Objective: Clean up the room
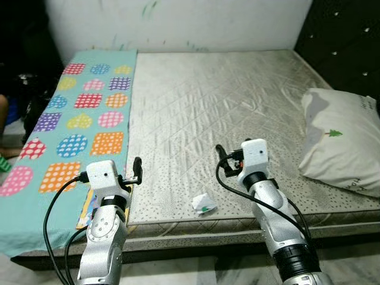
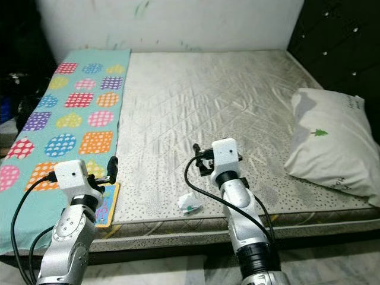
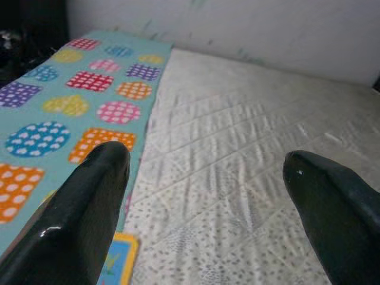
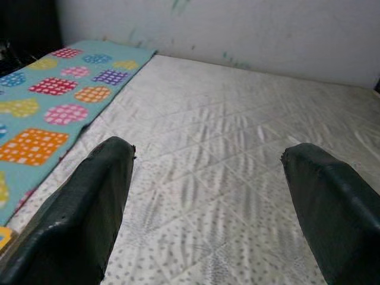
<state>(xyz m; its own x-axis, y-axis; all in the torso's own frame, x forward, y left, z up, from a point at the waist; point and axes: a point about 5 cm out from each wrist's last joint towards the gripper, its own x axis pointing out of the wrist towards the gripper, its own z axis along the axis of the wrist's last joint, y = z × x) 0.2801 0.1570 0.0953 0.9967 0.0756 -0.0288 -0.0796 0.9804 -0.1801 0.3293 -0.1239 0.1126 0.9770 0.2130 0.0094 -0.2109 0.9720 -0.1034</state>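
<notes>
A crumpled white scrap with a green mark lies on the bare grey mattress near its front edge. A flat colourful card or booklet rests at the front edge on the border of the teal spotted blanket. My left gripper hovers open over the blanket's border, just past the card. My right gripper hangs open above the mattress, a little behind and to the right of the scrap. In both wrist views the fingers stand wide apart with nothing between them.
A white pillow with a small tree print lies on the bed's right side. A pale wall runs behind the bed, and a dark padded panel stands at the right. Dark clutter sits left of the bed.
</notes>
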